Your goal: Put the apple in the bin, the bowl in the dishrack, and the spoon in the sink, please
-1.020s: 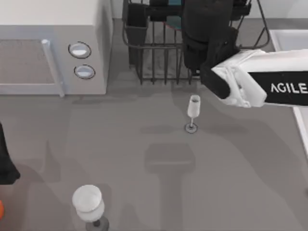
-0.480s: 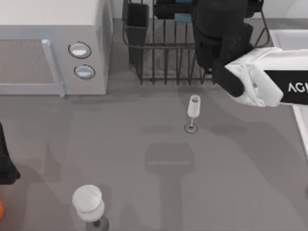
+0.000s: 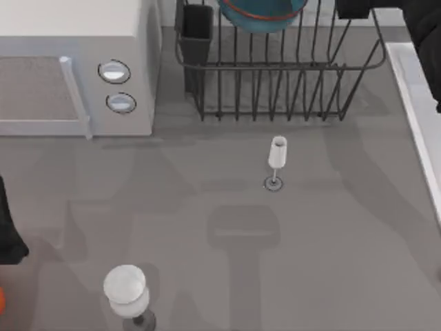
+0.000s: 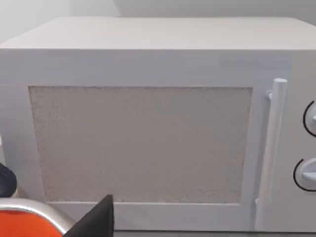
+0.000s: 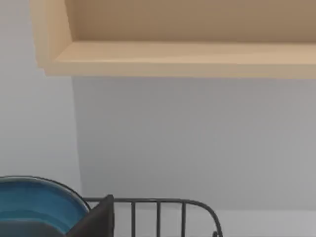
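The bowl, blue inside with a reddish rim, rests in the black wire dishrack at the back of the table. In the right wrist view the bowl sits low beside the dishrack's top wire. My right arm is at the far right corner, above the sink's white edge and clear of the bowl. My left arm is parked at the left edge. The apple and spoon are out of view.
A white microwave fills the back left. One wine glass stands mid-table in front of the rack, another wine glass near the front left. An orange thing with a grey rim lies by the left arm. A wooden shelf hangs above the rack.
My right arm has pulled away from above the dishrack toward the far right corner. The bowl it covered now shows, resting in the rack. The left arm has not moved.
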Robot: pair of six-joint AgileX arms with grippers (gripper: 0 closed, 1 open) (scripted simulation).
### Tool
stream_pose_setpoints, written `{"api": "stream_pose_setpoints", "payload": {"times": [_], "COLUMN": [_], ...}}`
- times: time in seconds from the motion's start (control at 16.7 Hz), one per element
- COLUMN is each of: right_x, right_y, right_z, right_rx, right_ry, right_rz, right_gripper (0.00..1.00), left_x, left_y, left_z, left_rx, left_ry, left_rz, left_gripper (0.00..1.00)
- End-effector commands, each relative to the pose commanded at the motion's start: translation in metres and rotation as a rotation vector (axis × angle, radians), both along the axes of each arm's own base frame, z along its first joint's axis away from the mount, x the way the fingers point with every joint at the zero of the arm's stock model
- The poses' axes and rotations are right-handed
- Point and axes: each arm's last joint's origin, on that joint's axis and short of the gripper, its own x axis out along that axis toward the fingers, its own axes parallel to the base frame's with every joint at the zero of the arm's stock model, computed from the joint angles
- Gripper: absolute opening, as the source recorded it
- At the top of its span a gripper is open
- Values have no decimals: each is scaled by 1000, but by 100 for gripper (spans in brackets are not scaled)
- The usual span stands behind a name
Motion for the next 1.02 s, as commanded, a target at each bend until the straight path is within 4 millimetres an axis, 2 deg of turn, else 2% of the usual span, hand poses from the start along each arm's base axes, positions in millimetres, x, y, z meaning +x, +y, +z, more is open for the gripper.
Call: {"api": "stream_pose_setpoints", "payload": {"times": [0.12,0.24,0.42,0.6,0.78,1.02], "right_x": [-32,-66,-118,-165,-189,-200], "right_y": [-32,-61,-96,-118,-129,-135], "right_z": [6,3,-15,-43,-84,-124], "right_rx": [0,-2,2,10,11,12], "right_ry": [-1,5,-1,-35,-32,-13], "right_rz": [0,0,1,3,6,10], "right_gripper": [100,100,100,100,100,100], "left_x": [0,0,0,0,0,0], "left_y": [0,0,0,0,0,0], "left_z": [0,0,0,0,0,0], "left_rx": [0,0,0,0,0,0], "left_ry": [0,0,0,0,0,0], "left_rz": [0,0,0,0,0,0], "left_gripper": [100,100,100,100,100,100]}}
